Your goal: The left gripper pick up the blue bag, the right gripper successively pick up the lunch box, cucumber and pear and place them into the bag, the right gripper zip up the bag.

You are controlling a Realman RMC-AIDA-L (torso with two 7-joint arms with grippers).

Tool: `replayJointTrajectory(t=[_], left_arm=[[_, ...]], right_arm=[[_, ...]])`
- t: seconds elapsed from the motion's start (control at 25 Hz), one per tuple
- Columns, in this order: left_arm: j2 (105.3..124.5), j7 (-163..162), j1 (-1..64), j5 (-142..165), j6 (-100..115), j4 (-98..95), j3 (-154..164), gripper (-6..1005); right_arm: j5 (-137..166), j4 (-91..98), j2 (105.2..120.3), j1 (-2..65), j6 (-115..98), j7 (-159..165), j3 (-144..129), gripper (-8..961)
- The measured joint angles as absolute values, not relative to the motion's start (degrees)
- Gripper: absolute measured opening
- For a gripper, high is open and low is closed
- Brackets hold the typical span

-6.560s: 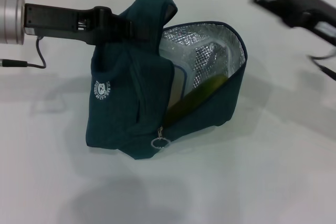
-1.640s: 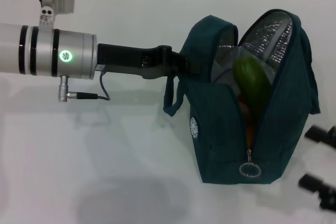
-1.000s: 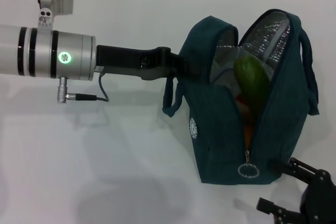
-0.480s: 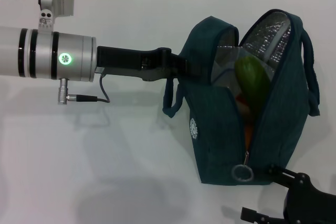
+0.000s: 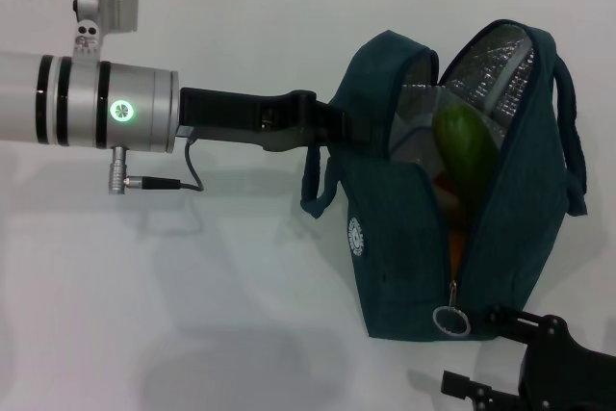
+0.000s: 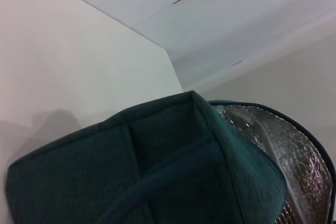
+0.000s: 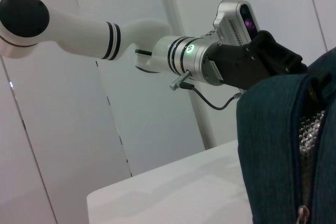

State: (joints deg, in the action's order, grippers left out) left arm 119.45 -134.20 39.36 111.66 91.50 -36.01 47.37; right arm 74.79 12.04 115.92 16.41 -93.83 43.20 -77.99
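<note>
The blue bag (image 5: 404,238) stands upright on the white table, its top unzipped and its silver lining showing. My left gripper (image 5: 332,125) is shut on the bag's upper left edge by a handle. The green cucumber (image 5: 467,151) pokes out of the opening. Below it shows a strip of the orange pear (image 5: 454,238), and beside it a clear edge of the lunch box (image 5: 414,127). The silver zipper ring (image 5: 450,321) hangs at the bag's lower front. My right gripper (image 5: 481,353) is open just right of the ring, its upper finger near it without touching.
The white table (image 5: 192,315) stretches to the left and front of the bag. The left arm's silver barrel (image 5: 87,113) and its cable (image 5: 164,180) hang above the table on the left. A loop handle (image 5: 576,141) droops on the bag's right side.
Over the last second my right gripper moved left and toward the table's front edge, closer to the zipper ring. The ring swung slightly. The bag and left arm barely shifted.
</note>
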Motion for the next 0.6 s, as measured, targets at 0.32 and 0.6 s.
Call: replayJointTrajectory(t=[0.32,0.6], left_arm=[[119.44,-134.2,39.3,111.6,91.5,-36.0,47.4,43],[119.44,-134.2,39.3,111.5,91.6,-36.0,47.9,44]], right_arm=[[74.8,12.0,115.92,16.5,-92.6,43.4,-77.9,487],[74.4,12.3,115.92,16.5,-92.5,43.5,-77.6,278]])
